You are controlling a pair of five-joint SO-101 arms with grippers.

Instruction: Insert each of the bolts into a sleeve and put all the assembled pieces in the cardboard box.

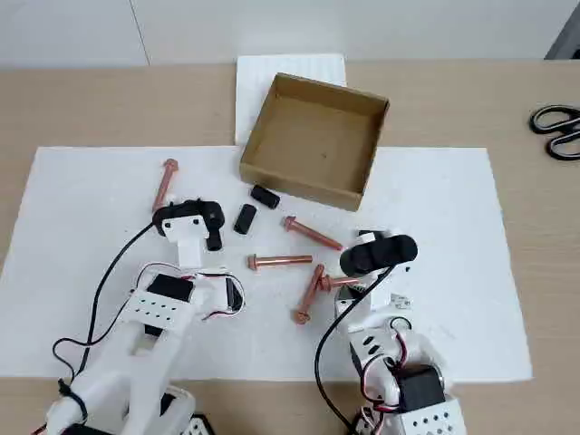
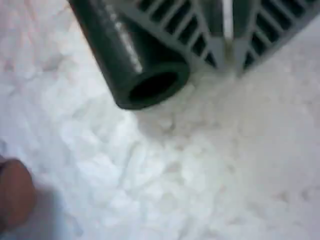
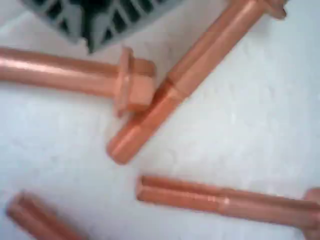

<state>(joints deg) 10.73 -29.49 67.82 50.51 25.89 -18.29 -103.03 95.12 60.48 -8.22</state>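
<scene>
On the white sheet (image 1: 82,272) before you, the cardboard box (image 1: 299,181) sits at the far edge. Five copper bolts (image 1: 279,262) lie loose, and two black sleeves (image 1: 245,218) lie near the box. A third sleeve (image 2: 135,65) lies against your left gripper (image 1: 201,237). Your right gripper (image 1: 353,272) hovers over two crossed bolts. You cannot tell whether either gripper is parted or clamped.

Light wood table (image 1: 72,100), viewed frm above. Big white paper sheet (image 1: 82,272) over centre, spreading twd 3, 6 & 9 o'clock. Smaller white sheet (image 1: 258,86) at 12 o'clock, meeting big sheet's far edge. Black-handled scissors (image 1: 553,130) at 2 o'clock on bare wood, apart frm both sheets. White surface (image 1: 272,27) beyond table.
</scene>
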